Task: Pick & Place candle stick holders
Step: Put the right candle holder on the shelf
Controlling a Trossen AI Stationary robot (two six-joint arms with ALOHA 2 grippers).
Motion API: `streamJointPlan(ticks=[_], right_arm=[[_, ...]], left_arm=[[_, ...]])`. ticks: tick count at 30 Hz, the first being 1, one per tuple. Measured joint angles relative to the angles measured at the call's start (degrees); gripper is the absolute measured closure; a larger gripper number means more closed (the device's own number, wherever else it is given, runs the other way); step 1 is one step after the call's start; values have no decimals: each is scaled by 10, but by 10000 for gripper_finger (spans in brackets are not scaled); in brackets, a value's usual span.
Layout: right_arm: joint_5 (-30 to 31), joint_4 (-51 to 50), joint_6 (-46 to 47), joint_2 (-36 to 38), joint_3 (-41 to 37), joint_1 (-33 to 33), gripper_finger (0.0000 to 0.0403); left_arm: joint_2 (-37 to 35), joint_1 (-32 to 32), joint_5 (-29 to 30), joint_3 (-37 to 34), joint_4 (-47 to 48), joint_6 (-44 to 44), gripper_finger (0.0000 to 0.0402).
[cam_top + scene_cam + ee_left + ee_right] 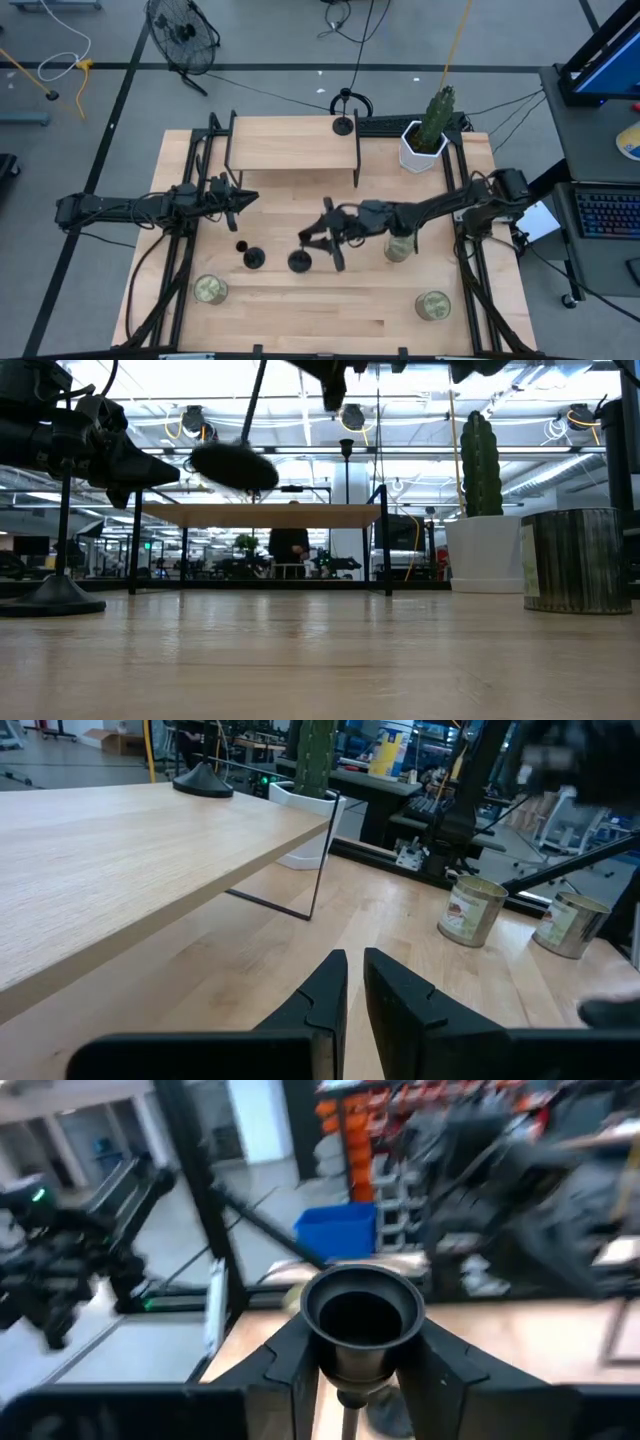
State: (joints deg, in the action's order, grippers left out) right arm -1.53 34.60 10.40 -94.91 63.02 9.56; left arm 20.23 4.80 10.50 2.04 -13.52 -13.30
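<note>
one candle stick holder (360,1320) sits clamped by its cup in the right gripper (355,1365), base swinging below, so a slack pinch could drop it.

We can read no text, brand or number anywhere; the labels on the two tins (470,910) near the cactus pot (300,810) are too blurred for us to make out.
</note>
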Motion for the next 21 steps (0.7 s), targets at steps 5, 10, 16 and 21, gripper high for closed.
streamJointPlan(ticks=[5,10,16,21], right_arm=[[55,-42,-51,66,0,-26,289],[146,-74,-101,138,0,-59,298],[226,-92,-154,206,0,-114,293],[257,-92,-166,238,0,-160,295]], left_arm=[[0,0,0,0,0,0,360],[0,0,0,0,0,0,360],[0,0,0,0,0,0,360],[0,0,0,0,0,0,360]])
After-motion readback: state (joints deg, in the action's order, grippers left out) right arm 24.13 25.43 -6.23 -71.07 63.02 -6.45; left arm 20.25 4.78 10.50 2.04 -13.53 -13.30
